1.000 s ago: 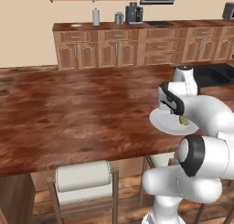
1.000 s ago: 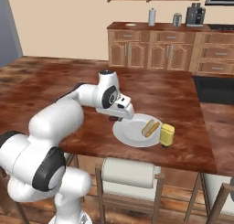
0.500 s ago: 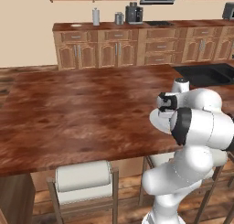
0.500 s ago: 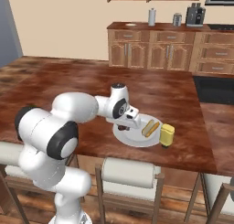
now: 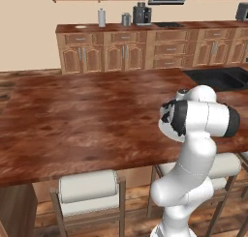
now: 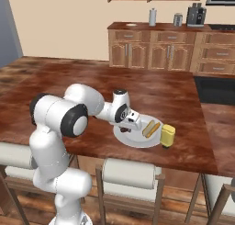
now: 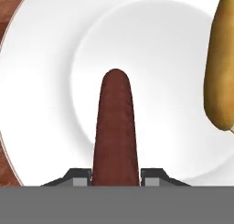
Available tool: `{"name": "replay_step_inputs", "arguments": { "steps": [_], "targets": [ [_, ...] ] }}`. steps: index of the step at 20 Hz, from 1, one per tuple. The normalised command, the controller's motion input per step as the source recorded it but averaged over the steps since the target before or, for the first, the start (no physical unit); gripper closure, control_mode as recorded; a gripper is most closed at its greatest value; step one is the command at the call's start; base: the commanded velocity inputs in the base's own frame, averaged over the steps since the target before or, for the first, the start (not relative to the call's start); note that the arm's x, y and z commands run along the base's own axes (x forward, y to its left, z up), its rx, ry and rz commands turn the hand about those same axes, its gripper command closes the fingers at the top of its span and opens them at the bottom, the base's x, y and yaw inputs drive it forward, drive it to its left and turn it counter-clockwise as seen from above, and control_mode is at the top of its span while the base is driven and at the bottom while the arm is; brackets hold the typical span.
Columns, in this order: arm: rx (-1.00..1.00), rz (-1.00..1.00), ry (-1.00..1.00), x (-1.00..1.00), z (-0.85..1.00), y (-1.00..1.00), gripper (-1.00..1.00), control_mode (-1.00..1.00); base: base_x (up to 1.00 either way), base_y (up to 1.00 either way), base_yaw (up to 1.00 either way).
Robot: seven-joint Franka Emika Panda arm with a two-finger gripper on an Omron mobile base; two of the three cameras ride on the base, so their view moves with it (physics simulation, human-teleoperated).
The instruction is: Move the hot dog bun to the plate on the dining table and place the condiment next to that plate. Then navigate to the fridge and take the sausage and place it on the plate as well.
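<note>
The kitchen has wooden cabinets (image 6: 151, 52) behind the long reddish table (image 5: 77, 120). On the table, the white plate (image 6: 137, 139) carries the hot dog bun (image 6: 151, 128) (cut off at the right edge in the hand view), and the yellow condiment (image 6: 167, 136) stands just beside the plate. The tool (image 7: 115, 176) is clamped on the sausage (image 7: 115, 131) over the plate; whether the sausage touches the plate is unclear.
</note>
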Motion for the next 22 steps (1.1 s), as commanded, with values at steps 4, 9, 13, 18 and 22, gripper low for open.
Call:
{"name": "replay_step_inputs", "arguments": {
  "steps": [4,9,13,18,22],
  "targets": [
    [0.00,0.00,0.00,0.62,-0.26,-0.06,1.00,-1.00,0.00,0.00,0.00],
    [0.00,0.00,0.00,0.30,-0.30,-0.19,-1.00,-1.00,0.00,0.00,0.00],
    [0.00,0.00,0.00,-0.05,-0.04,-0.13,-1.00,-1.00,0.00,0.00,0.00],
    [0.00,0.00,-0.09,-0.41,0.66,0.00,-1.00,-1.00,0.00,0.00,0.00],
    [0.00,0.01,-0.12,-0.65,1.00,0.06,-1.00,-1.00,0.00,0.00,0.00]
  ]
}}
